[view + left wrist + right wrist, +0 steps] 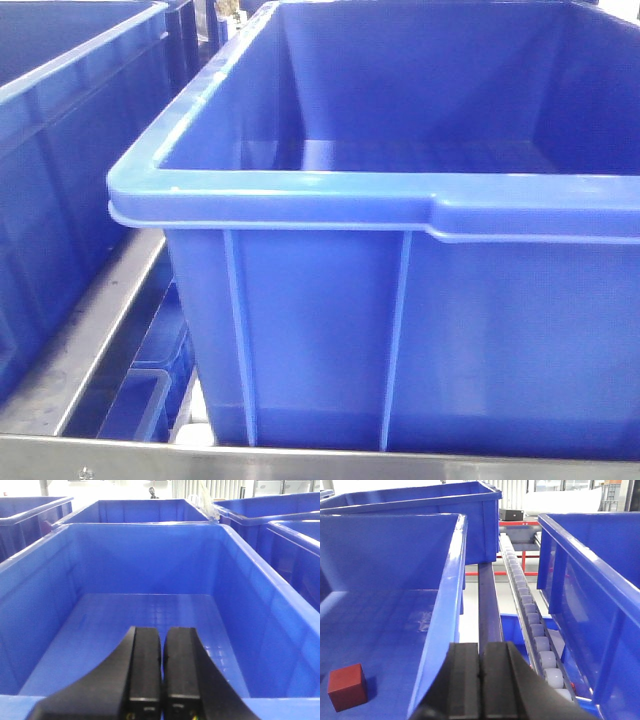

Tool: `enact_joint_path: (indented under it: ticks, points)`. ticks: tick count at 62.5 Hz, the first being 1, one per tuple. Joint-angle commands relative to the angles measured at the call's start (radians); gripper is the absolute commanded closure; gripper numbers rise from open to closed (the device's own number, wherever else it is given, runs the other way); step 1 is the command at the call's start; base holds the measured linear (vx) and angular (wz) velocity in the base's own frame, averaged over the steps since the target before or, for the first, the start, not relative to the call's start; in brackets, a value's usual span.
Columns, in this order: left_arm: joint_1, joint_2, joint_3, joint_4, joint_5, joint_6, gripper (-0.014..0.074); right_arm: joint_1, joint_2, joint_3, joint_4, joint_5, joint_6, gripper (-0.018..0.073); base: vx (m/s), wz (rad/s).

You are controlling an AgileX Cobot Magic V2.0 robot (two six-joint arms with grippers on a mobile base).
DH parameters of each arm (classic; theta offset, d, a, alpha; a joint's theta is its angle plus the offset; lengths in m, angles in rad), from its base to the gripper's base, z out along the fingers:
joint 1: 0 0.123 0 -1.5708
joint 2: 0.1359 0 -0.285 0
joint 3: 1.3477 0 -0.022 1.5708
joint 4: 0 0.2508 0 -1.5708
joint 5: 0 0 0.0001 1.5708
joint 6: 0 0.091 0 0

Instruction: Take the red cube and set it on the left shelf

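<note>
A red cube (347, 686) lies on the floor of a blue bin (395, 620), at the lower left of the right wrist view. My right gripper (481, 647) is shut with nothing in it, hanging over the gap just right of that bin's right rim, well to the cube's right. My left gripper (162, 632) is also shut and empty, above the near end of another blue bin (150, 615) whose floor is bare. The front view holds mostly blue bins (400, 190); neither the cube nor a gripper shows there. The left shelf cannot be picked out in any view.
Several more blue bins stand around: one at the far left (60, 120), one on the right (595, 590), others behind (145, 510). A roller track (532, 625) and a dark rail (487, 600) run between the bins. A metal frame edge (300, 462) crosses the bottom.
</note>
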Motion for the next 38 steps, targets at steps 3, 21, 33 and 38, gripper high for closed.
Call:
enact_joint_path:
  ticks: [3, 21, 33, 38]
  points:
    - [-0.006, -0.015, 0.024, -0.005, -0.084, -0.005, 0.0506, -0.003, -0.017, -0.023, -0.012, -0.093, 0.001, 0.0505, 0.00, 0.00]
    - [-0.006, -0.015, 0.024, -0.005, -0.084, -0.005, 0.0506, -0.003, -0.017, -0.023, -0.012, -0.093, 0.001, 0.0505, 0.00, 0.00]
    - [-0.006, -0.015, 0.024, -0.005, -0.084, -0.005, 0.0506, -0.003, -0.017, -0.023, -0.012, -0.093, 0.001, 0.0505, 0.00, 0.00]
    - [-0.006, -0.015, 0.024, -0.005, -0.084, -0.005, 0.0506, -0.003, -0.017, -0.023, -0.012, -0.093, 0.001, 0.0505, 0.00, 0.00]
